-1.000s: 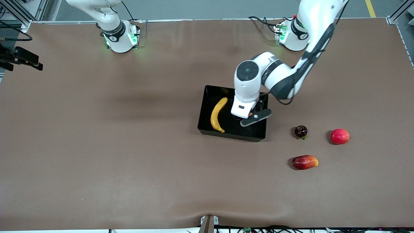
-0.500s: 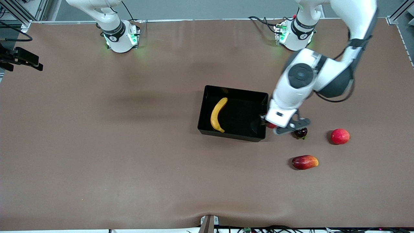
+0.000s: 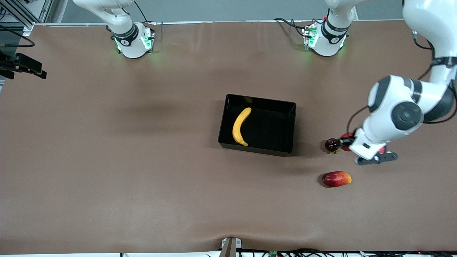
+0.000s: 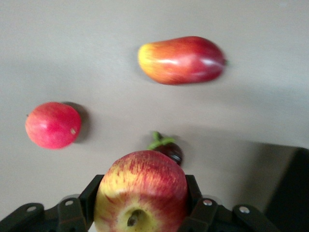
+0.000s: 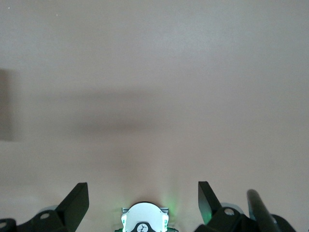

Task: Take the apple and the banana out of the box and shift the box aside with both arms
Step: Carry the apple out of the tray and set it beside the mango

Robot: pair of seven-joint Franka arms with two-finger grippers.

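A: What is shown in the front view?

B: A black rectangular open-topped plastic box (image 3: 257, 125) is seen mid-table on the brown table surface (image 3: 142, 160), with a long curved yellow banana (image 3: 240, 126) lying inside it, toward the right arm's end. The left gripper (image 3: 360, 148) is held over the table toward the left arm's end, well apart from the box. A small dark glossy cherry-like fruit (image 3: 331, 144) is seen just beside it, and an oblong red-yellow mango (image 3: 336, 179) lies nearer the camera. The gripped fruit is mostly hidden by the wrist here; only slivers of red can be made out.

A: And in the left wrist view?

B: A small round red apple with yellow streaks (image 4: 141, 191) is clamped between the left gripper's (image 4: 141, 203) fingers (image 4: 195, 195). Below it the dark fruit (image 4: 166, 147), the mango (image 4: 182, 60) and a plain round red fruit (image 4: 53, 124) are seen on the table. A dark edge at one corner is possibly the box wall.

A: The right wrist view?

B: The right gripper (image 5: 142, 198) is seen with its fingers (image 5: 77, 200) spread wide and nothing between them, above bare table and its own base; the arm is waiting.
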